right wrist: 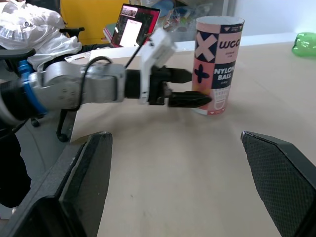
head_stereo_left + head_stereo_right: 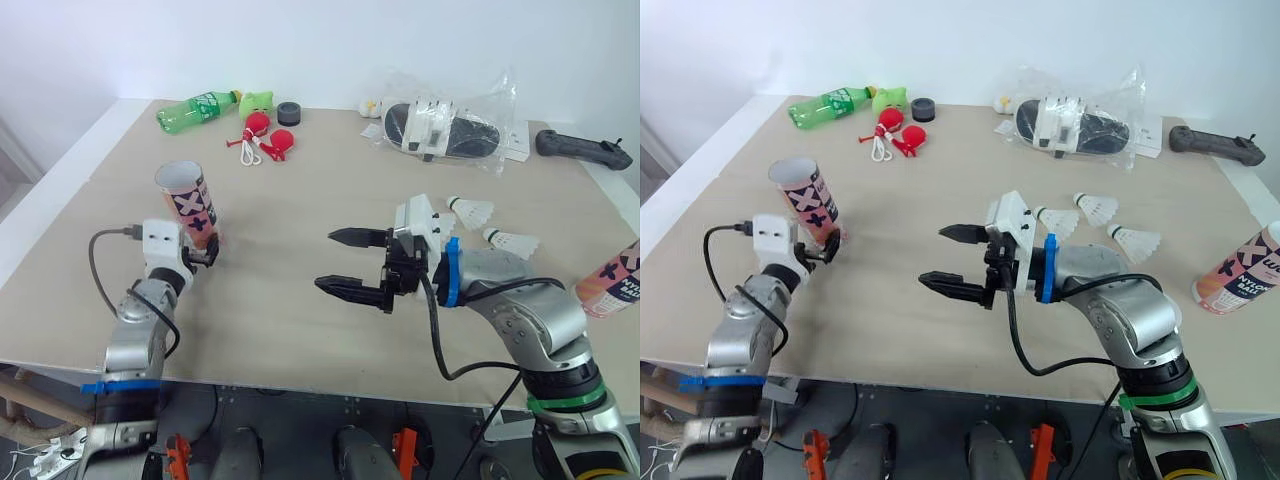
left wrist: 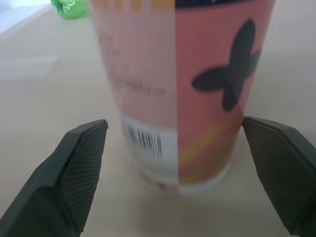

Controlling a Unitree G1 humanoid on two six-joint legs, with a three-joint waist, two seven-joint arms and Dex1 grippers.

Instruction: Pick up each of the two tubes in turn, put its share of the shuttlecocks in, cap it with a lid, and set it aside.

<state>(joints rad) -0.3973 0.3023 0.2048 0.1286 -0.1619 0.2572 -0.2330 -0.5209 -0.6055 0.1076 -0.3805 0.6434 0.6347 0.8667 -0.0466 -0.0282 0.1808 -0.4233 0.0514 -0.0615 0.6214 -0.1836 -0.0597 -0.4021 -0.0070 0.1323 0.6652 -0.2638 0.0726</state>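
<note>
Pink cardboard tube (image 2: 187, 203) with black cross marks stands upright and open-topped on the beige worktop (image 2: 300, 200), and every place here is given from it. In the head views the left gripper (image 2: 207, 252) sits at the tube's base. The right gripper (image 2: 324, 260) hangs released above the worktop, well apart from the tube on the robot's right, its fingers spread and pointing back towards the tube. Farther that way lie a white shuttlecock (image 2: 1055, 222) just behind that gripper, another shuttlecock (image 2: 1095, 207) and a third shuttlecock (image 2: 1135, 240). Farthest right, a second pink tube (image 2: 610, 280) stands at the worktop's edge. Beyond the first tube, near the wall, are a green plastic bottle (image 2: 198, 110), a black round lid (image 2: 289, 113) and red toys (image 2: 270, 137)

In the left wrist view the left gripper is released: its fingers stand one on each side of the tube's lower end, with a clear gap at one finger and the other close by the tube's edge. The barcode label faces the camera

In the right wrist view the right gripper's fingers are wide apart, and across the bare worktop the tube stands with the left gripper's fingers at its foot
</note>
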